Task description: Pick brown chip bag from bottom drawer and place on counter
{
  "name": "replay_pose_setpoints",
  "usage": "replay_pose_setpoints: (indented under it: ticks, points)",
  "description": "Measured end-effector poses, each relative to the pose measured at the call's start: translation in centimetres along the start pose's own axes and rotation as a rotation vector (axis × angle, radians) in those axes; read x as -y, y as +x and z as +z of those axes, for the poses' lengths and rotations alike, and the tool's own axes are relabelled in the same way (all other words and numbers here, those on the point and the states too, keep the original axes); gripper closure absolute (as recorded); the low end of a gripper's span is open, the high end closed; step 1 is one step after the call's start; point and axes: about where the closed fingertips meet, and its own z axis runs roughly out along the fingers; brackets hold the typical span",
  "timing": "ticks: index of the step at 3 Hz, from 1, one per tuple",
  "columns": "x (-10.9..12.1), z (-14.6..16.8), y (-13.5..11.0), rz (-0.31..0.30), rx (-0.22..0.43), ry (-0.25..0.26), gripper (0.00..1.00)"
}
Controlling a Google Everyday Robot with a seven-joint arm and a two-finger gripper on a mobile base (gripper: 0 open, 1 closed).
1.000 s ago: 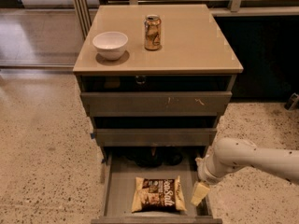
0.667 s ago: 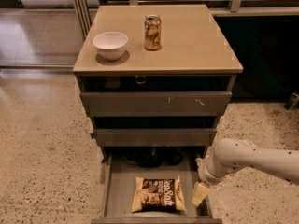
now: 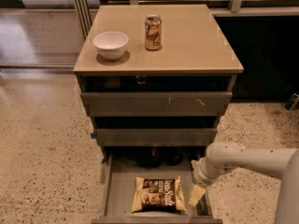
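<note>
- The brown chip bag [image 3: 158, 195] lies flat on the floor of the bottom drawer [image 3: 121, 190], towards the near end and a little right of centre, its dark middle and white lettering facing up.
- The bottom drawer is pulled well out towards the near side. The middle drawer [image 3: 156, 136] and the top drawer [image 3: 156, 104] above it are each open only a short way.
- The gripper [image 3: 196, 195] hangs inside the bottom drawer at its right side, just beside the right end of the bag. A pale yellowish tip points down towards the drawer floor.
- It looks to be just clear of the bag rather than touching it, though the view is too poor there to be sure. I cannot tell how far the jaws are open, and they show no hold on anything.
- The white arm [image 3: 243, 160] comes in from the right, over the speckled floor [image 3: 42, 139], and bends down at the drawer's right wall.
- On the counter [image 3: 196, 36] a white bowl [image 3: 110, 44] stands near the left edge, and a gold drink can [image 3: 153, 32] stands upright just to its right, a little farther back.
- The two are close but apart.
</note>
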Motion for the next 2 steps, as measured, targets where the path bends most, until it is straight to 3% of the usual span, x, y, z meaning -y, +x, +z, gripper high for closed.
replay_pose_setpoints:
  ticks: [2]
  points:
    - [1.4,8.8,1.4,-0.038,0.001,-0.017,0.0]
